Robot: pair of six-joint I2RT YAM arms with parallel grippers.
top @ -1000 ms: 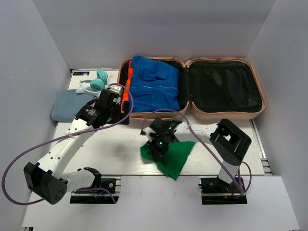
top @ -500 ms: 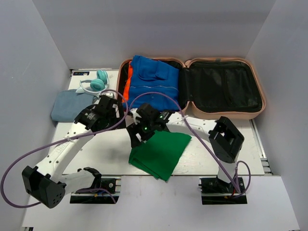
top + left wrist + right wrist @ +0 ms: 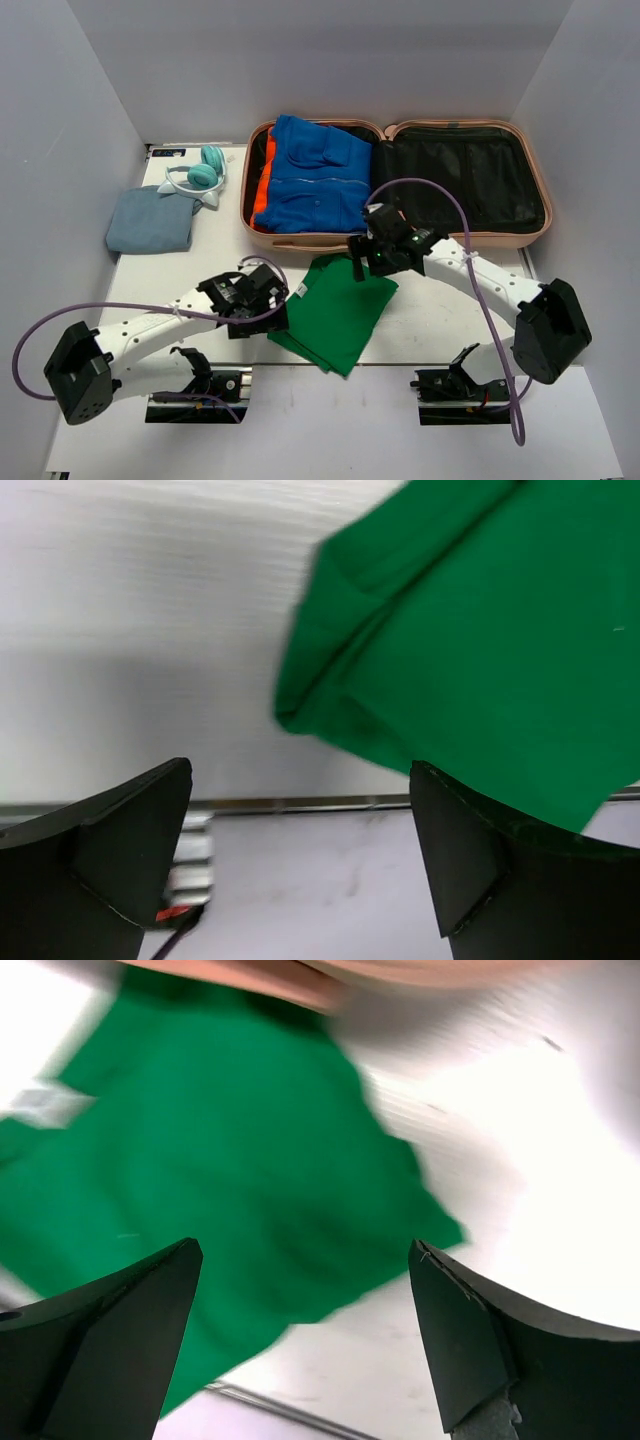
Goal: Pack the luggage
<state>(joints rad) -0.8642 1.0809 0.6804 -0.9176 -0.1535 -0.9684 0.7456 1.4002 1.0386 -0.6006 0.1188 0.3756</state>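
The left hand (image 3: 268, 303) lay low over the tabletop (image 3: 200, 270) with its fingers wide apart and nothing between them. The folded edge of the green shirt (image 3: 335, 312) was just beside it at 3 o'clock. The right hand (image 3: 372, 256) also stood open and empty, over the shirt's far corner at 1 o'clock. The open luggage (image 3: 470, 238) lay just beyond it at 12 o'clock, its near rim close to the shirt.

Inside, a blue garment (image 3: 310, 185) filled the left half, while the right half showed only black lining. The shirt seemed to be the piece to pack next. It would probably go best with each hand pinching through all the layers at an opposite edge. Both should lift together, high enough to clear the pink rim, and lay the shirt down flat.

From the left wrist, the shirt (image 3: 480, 630) came right up to the right finger, but whether they touched could not be told. The right wrist view was smeared, and a pale patch (image 3: 40, 1105) on the cloth could not be made out. An orange layer (image 3: 264, 195) showed only as a strip under the blue. Teal headphones (image 3: 200, 175) and a grey-blue cloth (image 3: 150, 222) lay side by side at 10 o'clock.
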